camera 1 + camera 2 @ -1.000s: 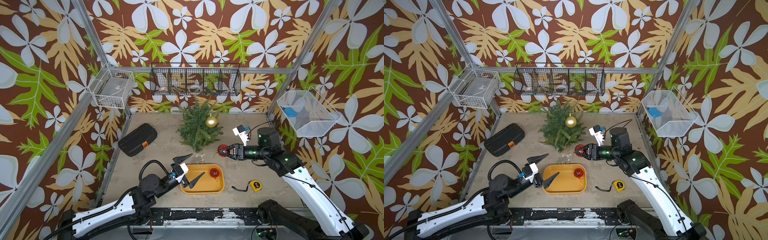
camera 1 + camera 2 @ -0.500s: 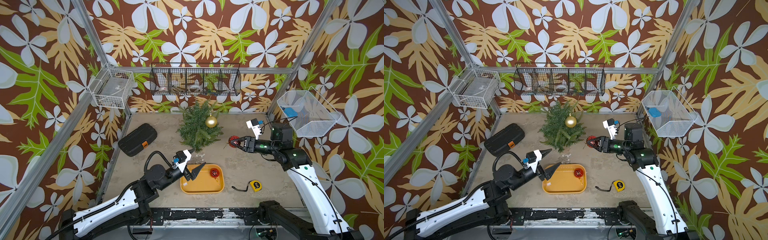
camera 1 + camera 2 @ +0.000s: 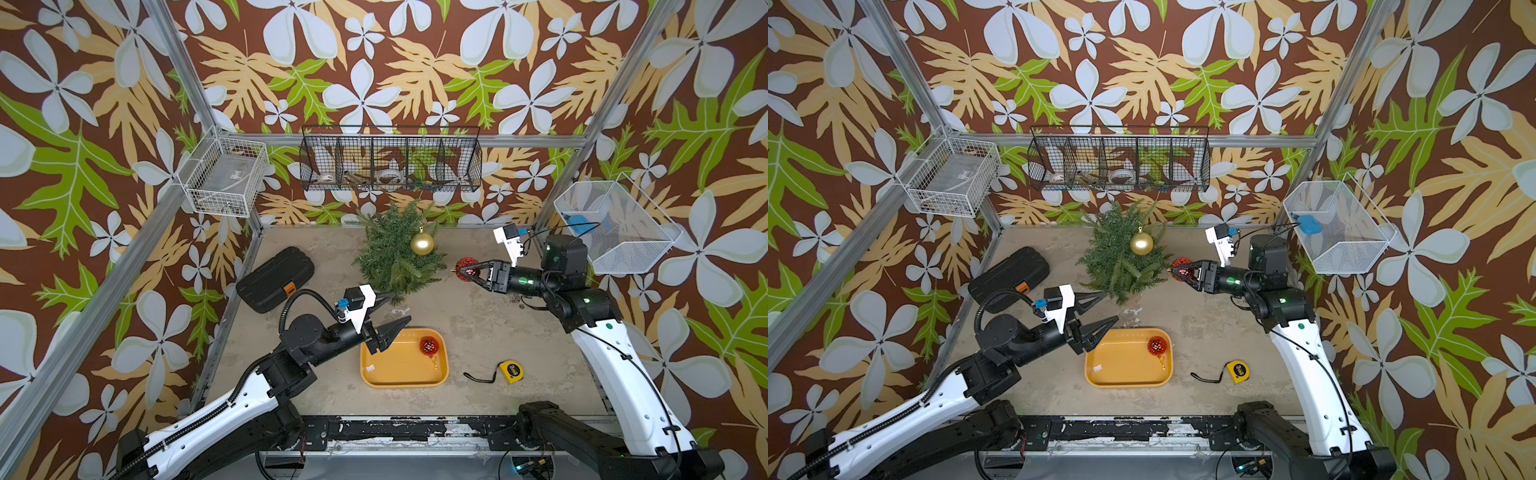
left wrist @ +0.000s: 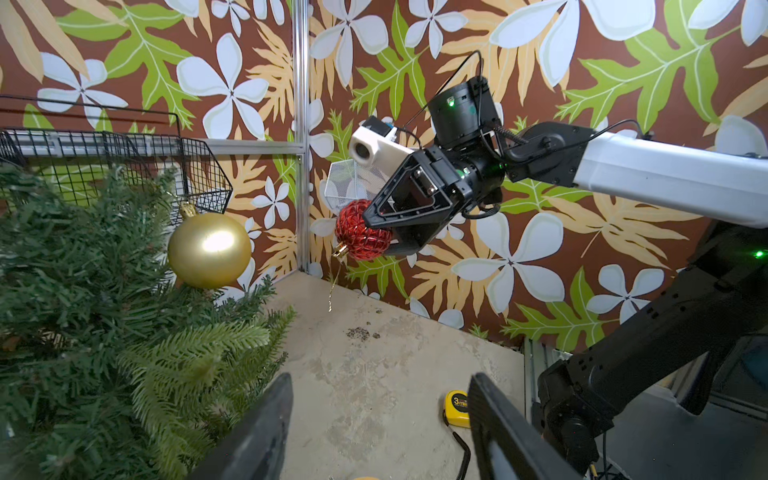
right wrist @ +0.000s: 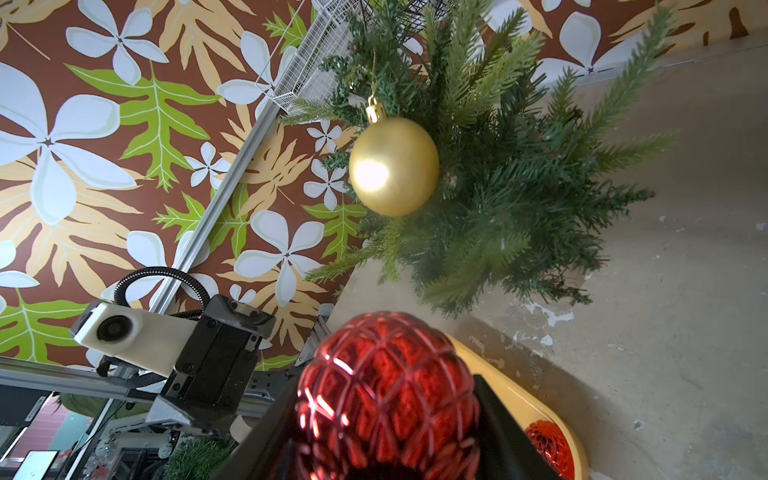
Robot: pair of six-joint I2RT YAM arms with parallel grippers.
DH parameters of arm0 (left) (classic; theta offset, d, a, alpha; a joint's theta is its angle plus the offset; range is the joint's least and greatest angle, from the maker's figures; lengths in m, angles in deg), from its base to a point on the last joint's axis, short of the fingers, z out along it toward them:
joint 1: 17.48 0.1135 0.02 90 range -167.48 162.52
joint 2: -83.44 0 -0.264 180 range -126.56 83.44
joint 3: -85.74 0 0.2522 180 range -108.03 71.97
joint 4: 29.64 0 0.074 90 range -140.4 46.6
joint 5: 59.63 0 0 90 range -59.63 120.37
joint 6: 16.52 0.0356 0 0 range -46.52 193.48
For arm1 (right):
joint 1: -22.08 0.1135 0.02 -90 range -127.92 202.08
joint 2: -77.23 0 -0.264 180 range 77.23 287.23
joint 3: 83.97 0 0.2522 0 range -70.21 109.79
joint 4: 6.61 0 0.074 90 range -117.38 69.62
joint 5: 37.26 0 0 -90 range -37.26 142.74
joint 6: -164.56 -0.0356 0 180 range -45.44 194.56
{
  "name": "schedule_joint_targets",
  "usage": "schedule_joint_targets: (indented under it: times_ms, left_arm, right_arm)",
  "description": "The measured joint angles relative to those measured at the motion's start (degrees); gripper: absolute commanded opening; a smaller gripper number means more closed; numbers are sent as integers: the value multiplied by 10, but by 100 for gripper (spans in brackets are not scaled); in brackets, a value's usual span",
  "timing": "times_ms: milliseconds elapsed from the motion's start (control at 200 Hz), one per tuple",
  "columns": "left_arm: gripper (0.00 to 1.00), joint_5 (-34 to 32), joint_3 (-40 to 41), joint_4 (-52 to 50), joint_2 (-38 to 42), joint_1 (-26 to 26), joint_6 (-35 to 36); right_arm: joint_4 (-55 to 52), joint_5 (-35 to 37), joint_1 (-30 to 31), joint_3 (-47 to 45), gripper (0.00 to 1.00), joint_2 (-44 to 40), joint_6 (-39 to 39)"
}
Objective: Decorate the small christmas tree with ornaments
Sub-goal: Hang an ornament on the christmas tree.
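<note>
Your right arm reaches level over the grey tabletop (image 3: 457,324), wrist horizontal, with the right gripper (image 3: 473,269) pinching a glittery faceted red ball ornament (image 3: 465,267) in the air just beside the small bushy dark green Christmas tree (image 3: 390,262), its cap turned toward the fronds. A smooth shiny gold ball ornament (image 3: 422,244) hangs on the tree. Your left arm stretches forward, the left gripper (image 3: 401,306) high above the tabletop between the tree's foot and the shallow yellow plastic tray (image 3: 399,382), jaws spread with nothing between them. A second faceted red ornament (image 3: 429,345) lies in the tray's far right corner
</note>
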Motion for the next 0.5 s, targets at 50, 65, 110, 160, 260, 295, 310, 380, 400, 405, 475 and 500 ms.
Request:
schedule_joint_targets:
  times_ms: [50,65,110,160,260,295,310,380,400,405,475,500]
  left_arm:
    - [68,-3,-9,-11,6,0,2]
    - [68,-6,-12,-15,7,0,4]
    - [68,-13,-22,-29,11,3,16]
    - [68,-23,-34,-47,12,6,20]
    - [69,-37,-50,-81,15,24,40]
    - [69,-38,-54,-92,17,32,48]
    - [69,-38,-55,-96,17,35,48]
    - [70,-36,-60,-113,19,57,61]
    - [70,-35,-61,-117,19,63,62]
    - [70,-36,-62,-118,19,65,62]
    - [70,-29,-65,-130,18,93,73]
    - [70,-25,-65,-133,17,102,77]
  right_arm:
    - [0,2,0,6,53,7,3]
    - [0,2,0,7,53,9,3]
    - [2,4,0,13,53,16,8]
    - [4,4,0,20,53,22,10]
    - [10,4,0,31,53,36,13]
    - [14,4,0,34,53,41,15]
    - [15,4,0,36,53,43,15]
    - [19,3,0,44,53,55,18]
    - [19,3,0,46,53,58,19]
    - [19,3,0,47,53,59,20]
    - [22,2,0,52,53,69,24]
    - [22,2,0,54,53,72,24]
